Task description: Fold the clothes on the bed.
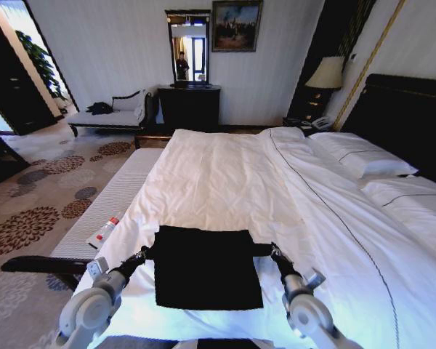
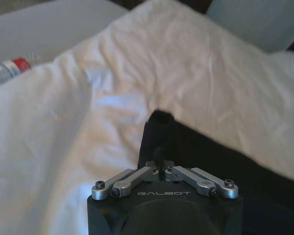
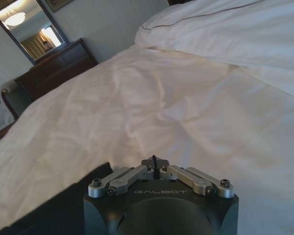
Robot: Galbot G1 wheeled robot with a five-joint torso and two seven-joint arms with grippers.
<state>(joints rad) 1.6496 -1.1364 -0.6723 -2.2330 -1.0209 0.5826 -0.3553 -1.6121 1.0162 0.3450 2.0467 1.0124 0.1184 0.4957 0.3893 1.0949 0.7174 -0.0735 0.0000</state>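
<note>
From the head view, the black T-shirt (image 1: 207,265) lies flat on the near edge of the bed (image 1: 225,182), a dark rectangle on white sheets, its lettering not visible. It looks light and limp, likely to sag and crease wherever it isn't supported, so the outer top corners seem the sensible places to pinch. That is where the arms are: the left claw (image 1: 147,252) at the shirt's left shoulder, the right claw (image 1: 274,250) at the right one. In the left wrist view the left claw (image 2: 159,155) has its linkage folded in, fingers together on a ridge of black cloth – clamped on the shirt. In the right wrist view the right claw (image 3: 155,161) is drawn together too, dark fabric beside it, but whether it grips the shirt I cannot tell.
</note>
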